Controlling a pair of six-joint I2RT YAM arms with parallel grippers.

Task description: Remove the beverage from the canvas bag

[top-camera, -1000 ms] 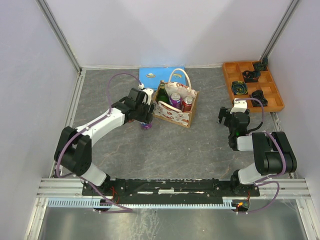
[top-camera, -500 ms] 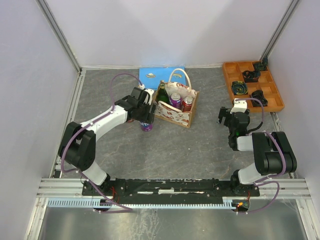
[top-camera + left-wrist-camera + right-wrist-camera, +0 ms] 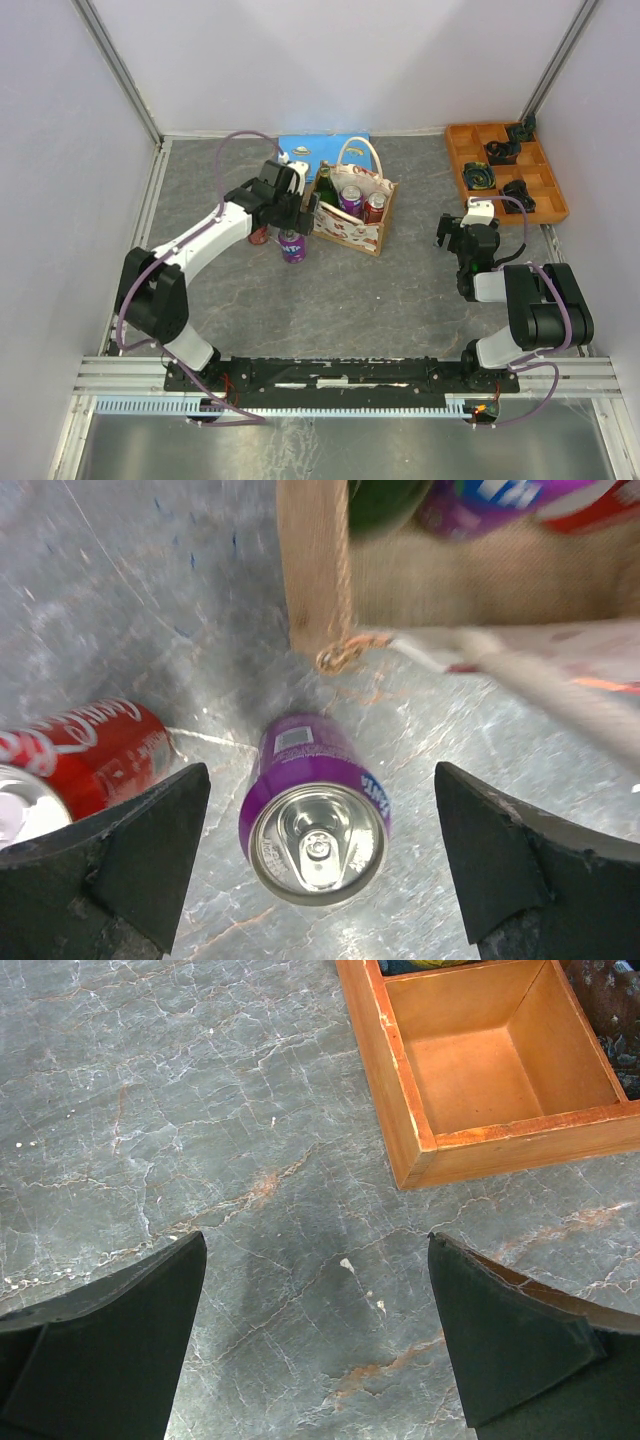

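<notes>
The canvas bag (image 3: 350, 222) stands at the table's middle back and holds a green bottle (image 3: 323, 186), a purple can (image 3: 350, 200) and a red can (image 3: 375, 207). A second purple can (image 3: 292, 246) stands upright on the table left of the bag. A second red can (image 3: 260, 237) stands beside it. My left gripper (image 3: 298, 216) is open and empty, raised above that purple can (image 3: 315, 815), with the bag's corner (image 3: 450, 580) just beyond. My right gripper (image 3: 455, 238) is open and empty over bare table at the right.
An orange compartment tray (image 3: 455, 160) with dark parts sits at the back right; its corner (image 3: 400, 1110) shows in the right wrist view. A flat blue rectangle (image 3: 300, 148) lies behind the bag. Metal rails run along the table's left and near edges.
My left gripper has opened, let go of the purple can on the table and drawn up and back toward the bag. The red can beside it now shows. The right arm has not moved.
</notes>
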